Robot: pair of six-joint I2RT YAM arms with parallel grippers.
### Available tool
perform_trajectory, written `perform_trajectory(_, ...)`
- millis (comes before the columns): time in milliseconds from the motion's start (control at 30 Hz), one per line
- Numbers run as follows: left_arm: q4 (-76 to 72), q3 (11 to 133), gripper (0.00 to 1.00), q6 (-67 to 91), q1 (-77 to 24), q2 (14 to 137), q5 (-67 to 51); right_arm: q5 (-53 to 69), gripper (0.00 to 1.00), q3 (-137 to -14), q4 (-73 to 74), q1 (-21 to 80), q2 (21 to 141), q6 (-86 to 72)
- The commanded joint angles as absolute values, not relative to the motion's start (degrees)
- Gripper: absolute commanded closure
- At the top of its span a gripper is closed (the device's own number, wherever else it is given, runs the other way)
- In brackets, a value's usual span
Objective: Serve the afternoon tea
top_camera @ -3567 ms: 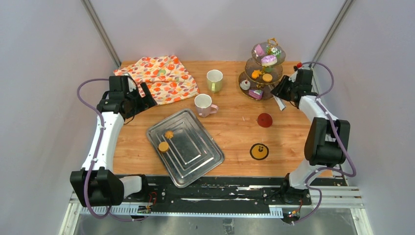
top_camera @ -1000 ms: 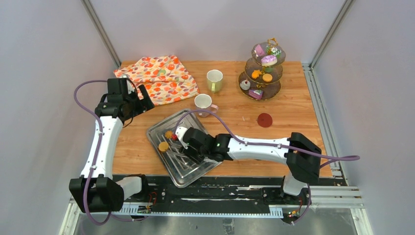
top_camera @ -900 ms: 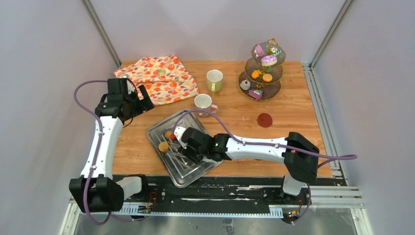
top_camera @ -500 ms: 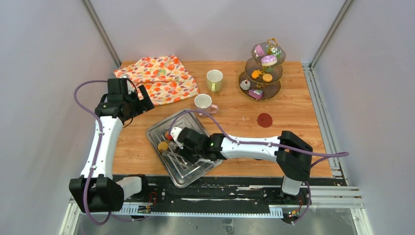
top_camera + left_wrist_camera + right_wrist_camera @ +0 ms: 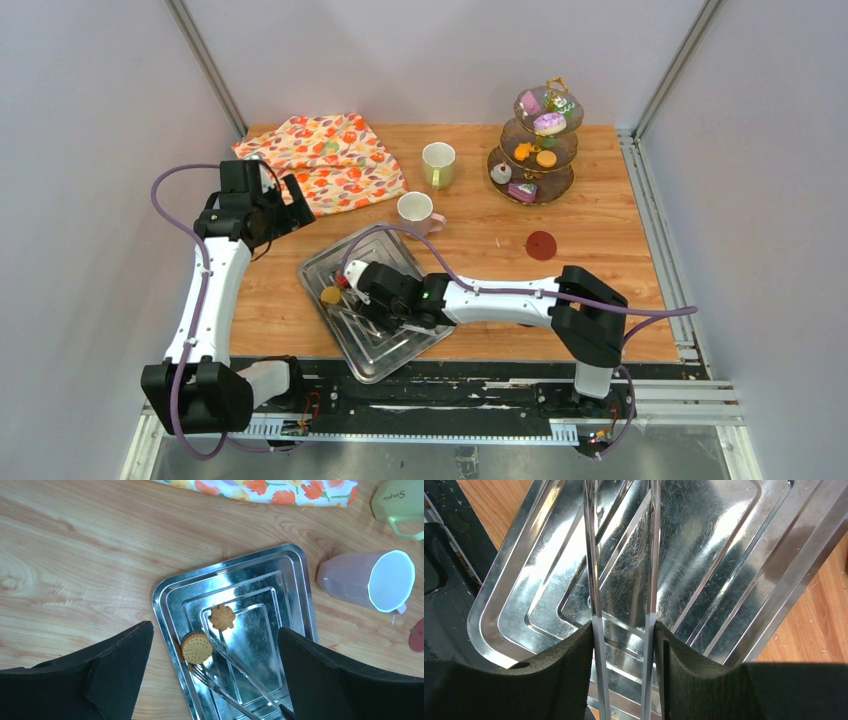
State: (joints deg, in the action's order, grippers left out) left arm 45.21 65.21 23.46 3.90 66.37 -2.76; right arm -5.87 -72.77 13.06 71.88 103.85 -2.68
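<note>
Barely begun: gripping the metal tongs (image 5: 591, 555) in the right end effector (image 5: 623, 630), closed onto both blades, over the steel tray (image 5: 295, 580), with a round cookie (image 5: 196, 648) and a flower-shaped cookie (image 5: 222, 617) lying there. Hovering above with the left end effector (image 5: 215, 630) spread wide, empty. Yet to serve: pastries (image 5: 549, 123) on the tiered stand (image 5: 568, 183), pink mug (image 5: 413, 210) and green mug (image 5: 438, 162) on the desk (image 5: 620, 190).

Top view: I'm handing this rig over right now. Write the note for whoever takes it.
Left hand: open, empty, near the floral cloth.
Right hand: closed on the tongs, over the tray.
Now: round cookie and flower cookie lie on the tray.
To do: other pastries sit on the tiered stand; pink mug and green mug stand on the table, off the tray.
</note>
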Motion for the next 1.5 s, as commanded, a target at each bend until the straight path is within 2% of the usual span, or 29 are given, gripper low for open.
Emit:
perform_trajectory(0,45.2,66.2,0.01,22.7,3.8,65.9,-2.6,-8.0,0.55,-75.8,11.6,72.4,105.4,-2.0)
perform_trajectory(167,45.2,66.3,0.01,22.7,3.8,65.9,-2.5,-8.4,0.68,-74.6,11.0,72.3,103.8,-2.2)
perform_trajectory(667,45.1,66.7,0.01,23.0,3.8,66.6,-3.0,-11.4,0.86,-66.2,14.8,70.1,89.1,-5.5)
perform_trajectory(833,45.1,66.9,0.0,23.3,3.8,66.9,-3.2,-11.1,0.88,-62.7,17.3,68.3,83.8,-6.9)
perform_trajectory(1033,44.9,67.1,0.0,23.7,3.8,67.1,-3.7,-5.3,0.88,-58.3,17.6,64.7,78.1,-9.6)
perform_trajectory(1467,44.9,67.2,0.0,24.1,3.9,67.0,-4.4,-2.0,0.89,-54.7,18.5,61.0,73.0,-12.3)
